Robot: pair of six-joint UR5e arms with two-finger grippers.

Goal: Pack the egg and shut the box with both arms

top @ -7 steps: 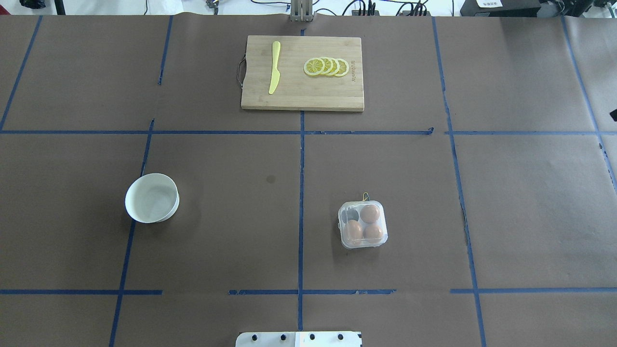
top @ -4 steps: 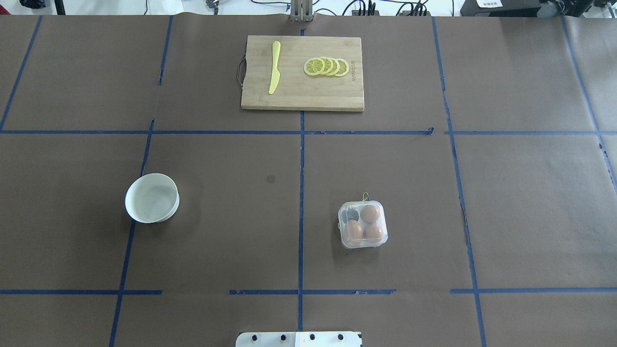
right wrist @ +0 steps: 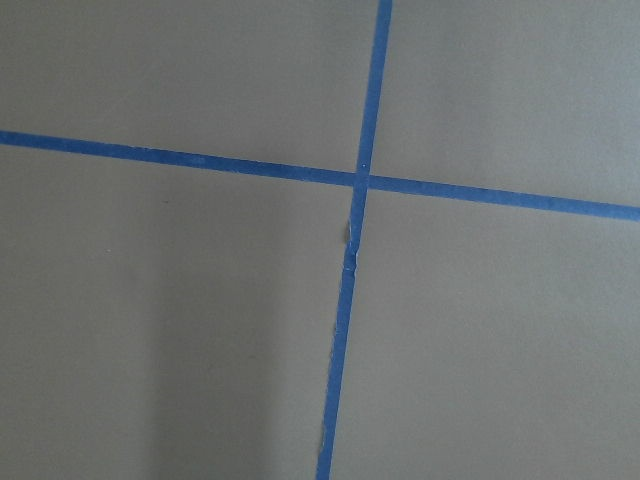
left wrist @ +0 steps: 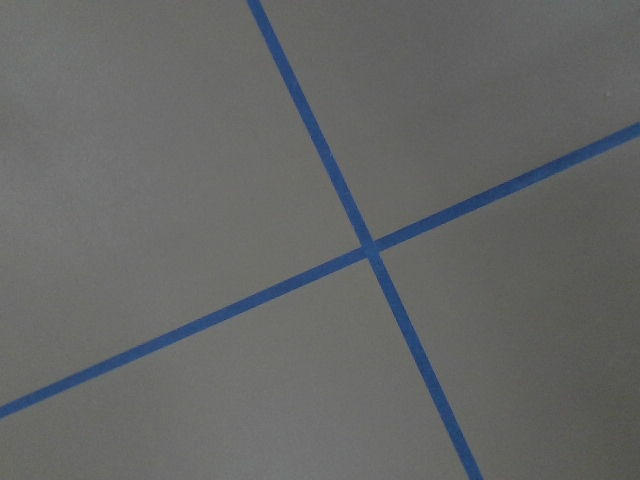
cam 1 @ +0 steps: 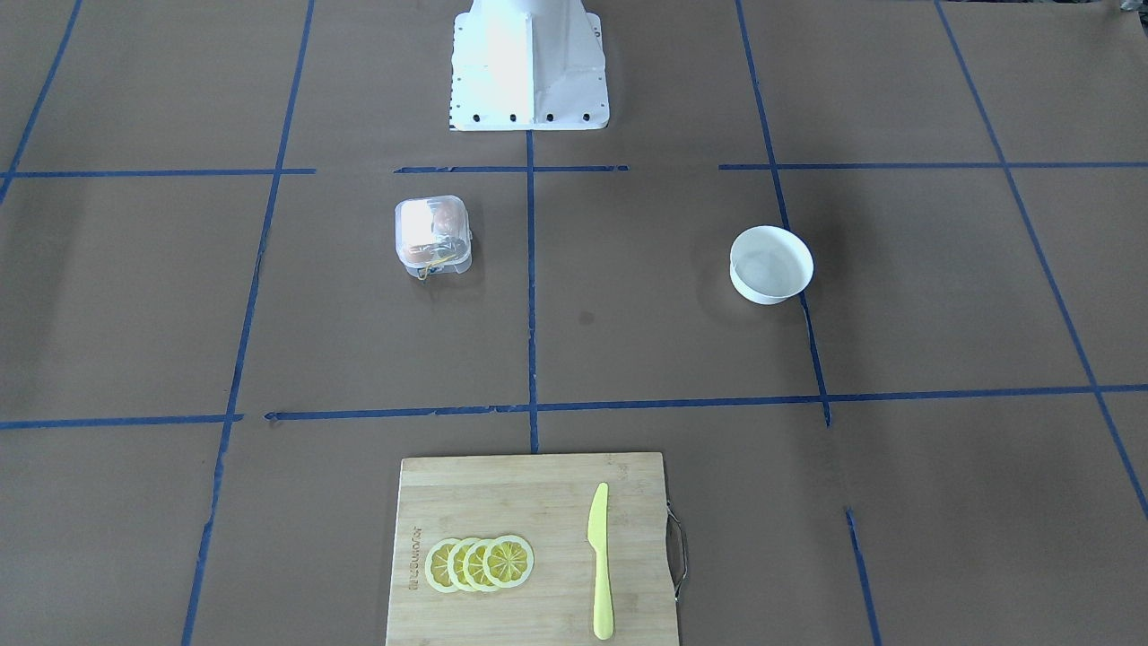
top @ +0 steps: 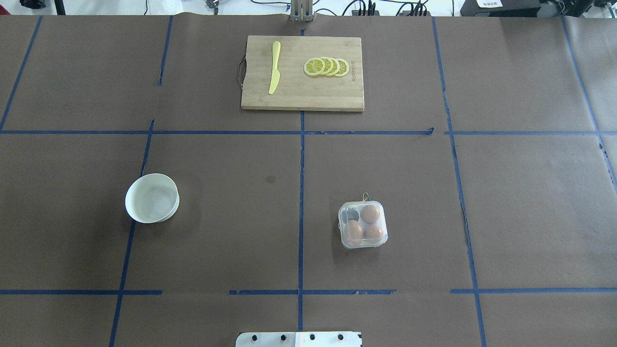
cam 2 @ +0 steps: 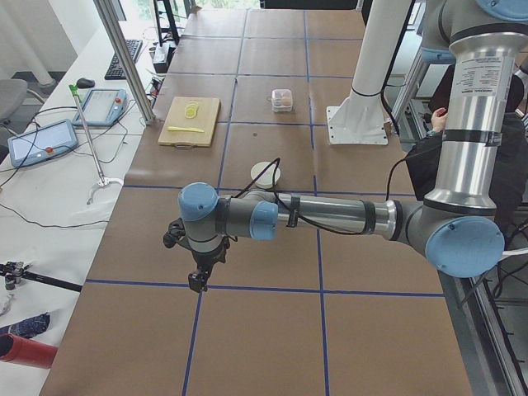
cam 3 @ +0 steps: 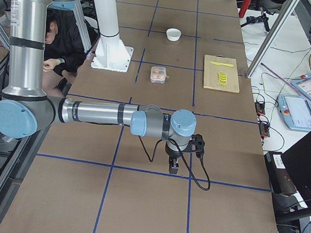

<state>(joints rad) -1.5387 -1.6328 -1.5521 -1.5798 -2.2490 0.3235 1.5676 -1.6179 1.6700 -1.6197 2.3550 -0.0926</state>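
The clear four-cup egg box (top: 362, 225) sits on the brown table right of centre, with its yellow string (top: 365, 196) at the far edge. It holds three orange-brown eggs (top: 370, 213); the far-left cup is empty. The lid seems to lie down over it. The box also shows in the front view (cam 1: 433, 235). Neither gripper shows in the overhead view. The left gripper (cam 2: 198, 280) hangs over a tape cross far from the box, and so does the right gripper (cam 3: 174, 166). I cannot tell whether either is open or shut. Both wrist views show only tape and paper.
A white bowl (top: 152, 197) stands left of centre, with nothing in it. A wooden cutting board (top: 302, 96) at the far middle carries a yellow knife (top: 274, 67) and lemon slices (top: 326, 66). The white base block (cam 1: 527, 63) is at the robot's edge.
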